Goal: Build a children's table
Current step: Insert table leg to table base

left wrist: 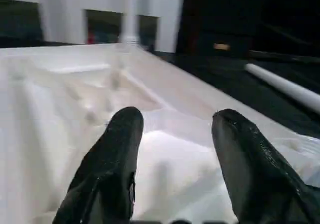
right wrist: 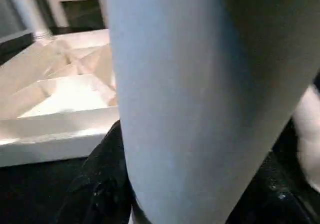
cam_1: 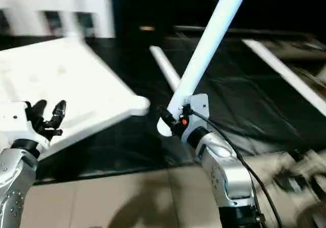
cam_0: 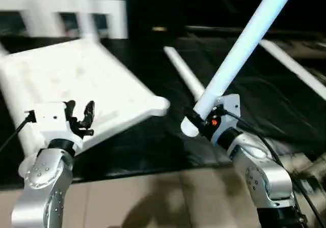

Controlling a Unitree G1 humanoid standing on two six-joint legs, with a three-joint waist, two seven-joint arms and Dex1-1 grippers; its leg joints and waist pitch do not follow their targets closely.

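Note:
The white table top [cam_0: 86, 85] lies ribbed side up on the black mat, at the left. My left gripper [cam_0: 80, 117] hovers open over its near edge, its black fingers [left wrist: 115, 159] apart with nothing between them. My right gripper [cam_0: 199, 121] is shut on the thick end of a white leg [cam_0: 244, 44], which slants up and to the right out of the picture. That held end hangs just right of the top's near right corner socket [cam_0: 159, 105]. A second leg [cam_0: 183, 72] lies on the mat behind the held one. A third leg [cam_0: 295, 67] lies at the far right.
A white cabinet [cam_0: 66, 11] with dark openings stands behind the table top. The black mat [cam_0: 153, 146] ends at a pale floor [cam_0: 153, 197] close to me. A cable [cam_0: 285, 167] runs along my right forearm.

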